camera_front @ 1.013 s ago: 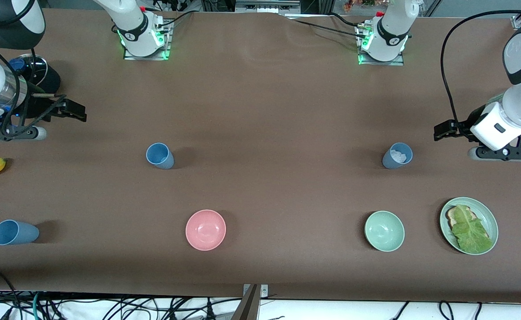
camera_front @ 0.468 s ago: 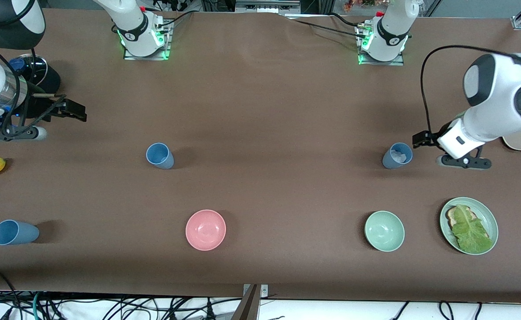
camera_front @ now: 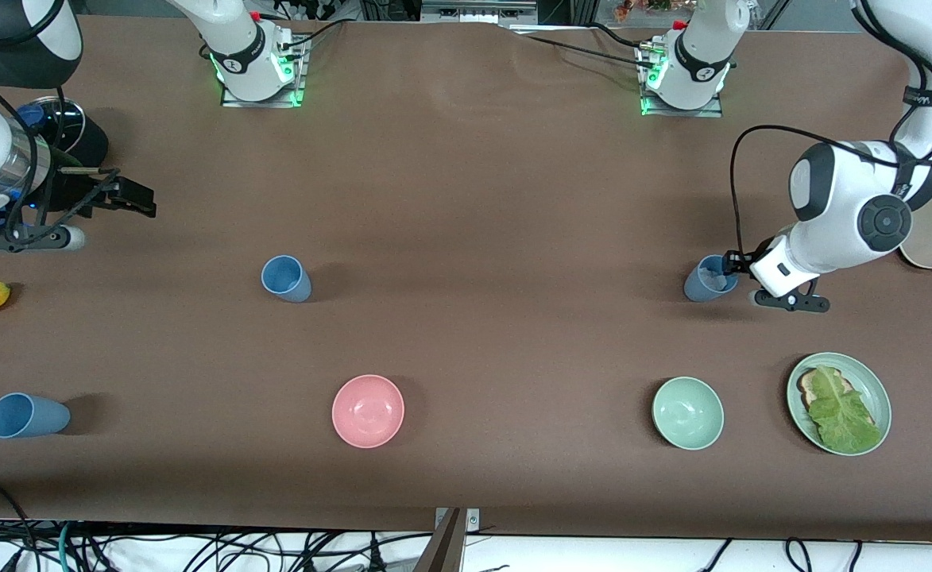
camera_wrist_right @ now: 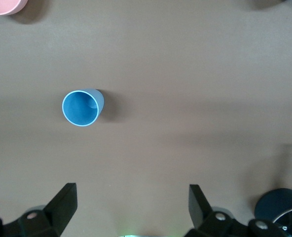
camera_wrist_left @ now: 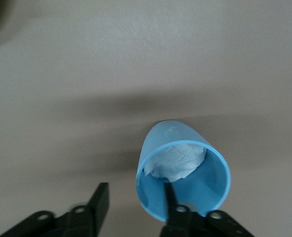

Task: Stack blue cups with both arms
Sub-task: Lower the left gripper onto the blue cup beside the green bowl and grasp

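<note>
A matte brown tabletop [camera_front: 481,183] fills nearly the whole front view under even light with soft shadows. Along its near edge, tangled black cables [camera_front: 195,548] lie over what looks like a white surface; a metal bracket [camera_front: 456,520] is clamped there.

High front camera facing the robots, whole table [camera_front: 466,199], each wrist camera looking down close, sharing no cup

left claw [camera_wrist_left: 133,207] bases cut off, white wad [camera_wrist_left: 178,159] in cup [camera_wrist_left: 183,173] unidentifiable
</note>
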